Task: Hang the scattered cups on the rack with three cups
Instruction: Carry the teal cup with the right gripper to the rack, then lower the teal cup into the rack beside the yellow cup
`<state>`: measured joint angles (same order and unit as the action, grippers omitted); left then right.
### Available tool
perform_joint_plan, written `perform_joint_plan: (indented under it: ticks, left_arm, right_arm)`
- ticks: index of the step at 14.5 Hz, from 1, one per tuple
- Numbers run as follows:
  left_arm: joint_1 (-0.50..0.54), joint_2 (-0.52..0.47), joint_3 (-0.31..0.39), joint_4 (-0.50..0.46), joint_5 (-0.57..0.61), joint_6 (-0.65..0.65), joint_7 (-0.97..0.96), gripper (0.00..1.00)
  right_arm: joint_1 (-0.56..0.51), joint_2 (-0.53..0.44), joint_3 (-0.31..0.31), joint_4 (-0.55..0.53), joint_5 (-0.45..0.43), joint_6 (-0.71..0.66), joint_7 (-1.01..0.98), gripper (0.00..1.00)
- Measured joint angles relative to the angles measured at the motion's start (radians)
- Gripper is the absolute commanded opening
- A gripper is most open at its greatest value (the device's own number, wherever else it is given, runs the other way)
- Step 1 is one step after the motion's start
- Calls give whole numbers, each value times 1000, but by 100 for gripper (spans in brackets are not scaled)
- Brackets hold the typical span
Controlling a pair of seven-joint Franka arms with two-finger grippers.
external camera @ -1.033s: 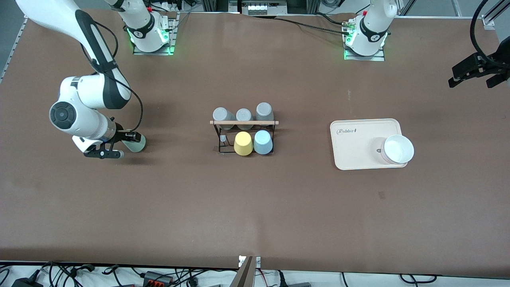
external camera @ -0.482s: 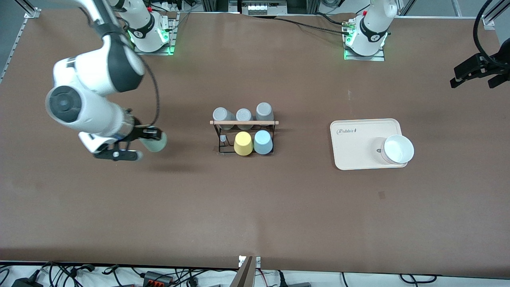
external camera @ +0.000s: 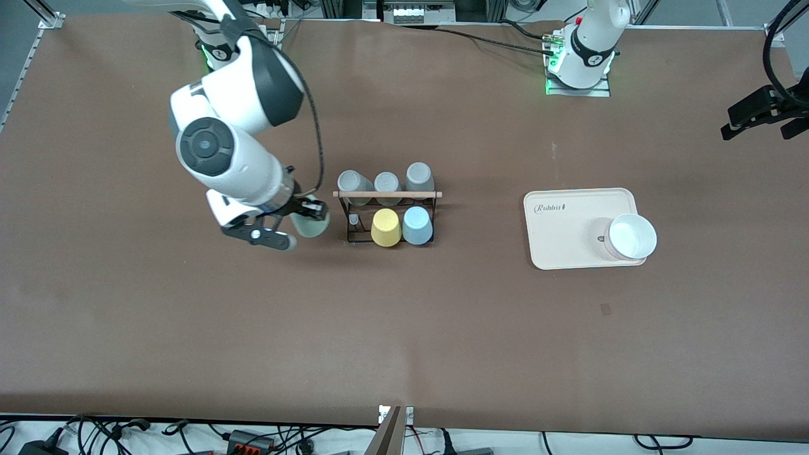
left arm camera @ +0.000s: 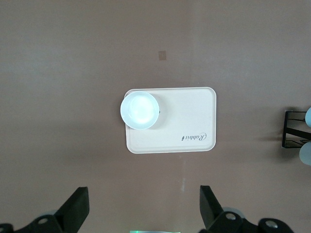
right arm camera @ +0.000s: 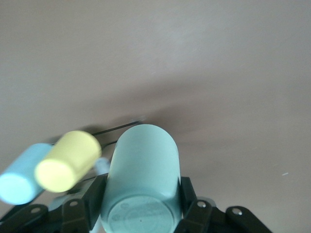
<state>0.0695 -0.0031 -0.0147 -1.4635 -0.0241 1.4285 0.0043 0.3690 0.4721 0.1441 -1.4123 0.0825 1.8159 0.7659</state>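
My right gripper is shut on the pale mint green cup, held upside down just beside the rack at the end toward the right arm. In the right wrist view the black fingers clamp the mint cup near its base. The light blue cup sits upside down on a rack peg, next to a yellow tumbler. Three grey tumblers fill the row farther from the front camera. My left gripper waits open, high over the left arm's end of the table.
A cream tray with a white bowl on it lies toward the left arm's end; the left wrist view looks down on the tray and bowl. One bare rack peg stands beside the yellow tumbler.
My right arm has carried the mint cup from the right arm's end of the table across to just beside the rack. The left gripper has barely shifted.
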Motion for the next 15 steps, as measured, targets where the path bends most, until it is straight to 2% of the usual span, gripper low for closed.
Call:
perform_joint_plan:
  ticks: [4,15]
  left_arm:
    - [3,0,0,0,0,0,1,100]
    - [2,1,0,0,0,0,1,100]
  right_arm:
    - [28,60,0,53,21,0,11,28]
    - [84,140,-1,66,20,41,43,27]
